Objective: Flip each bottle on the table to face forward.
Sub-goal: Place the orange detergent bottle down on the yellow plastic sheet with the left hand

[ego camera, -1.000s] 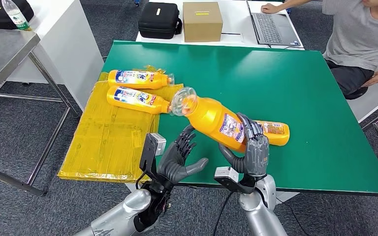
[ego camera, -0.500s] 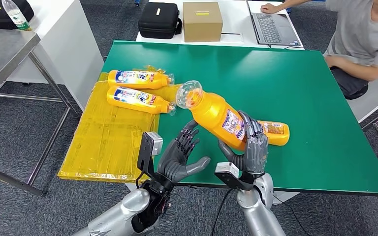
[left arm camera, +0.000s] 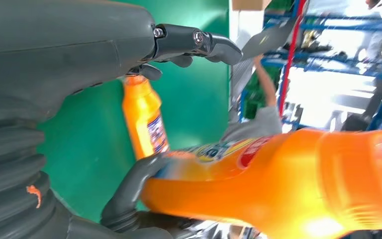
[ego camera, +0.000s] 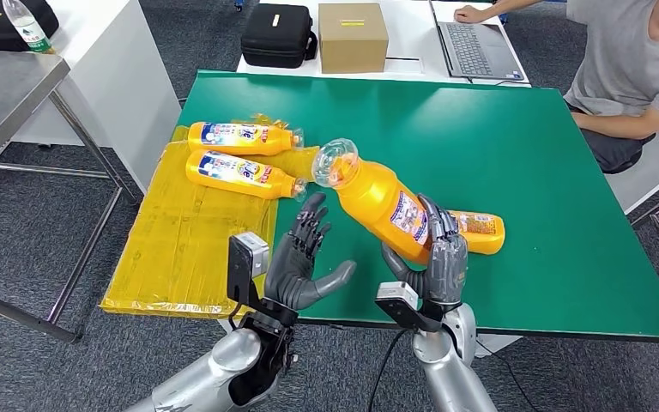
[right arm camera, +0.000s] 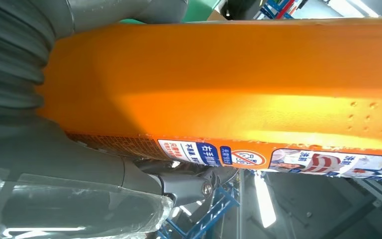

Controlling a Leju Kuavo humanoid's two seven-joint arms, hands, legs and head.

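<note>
The right hand [ego camera: 436,262] grips the bottle [ego camera: 377,202] low down, holding it tilted above the green table [ego camera: 515,154]. The left hand [ego camera: 302,268] waits beside it, fingers spread. Top-heavy, the bottle might slip.

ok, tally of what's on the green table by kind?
Orange bottles lying on the yellow sheet: 2
Orange bottle lying on bare green table: 1
Orange bottle held tilted in the right hand: 1
Yellow sheet: 1
Total: 5
</note>
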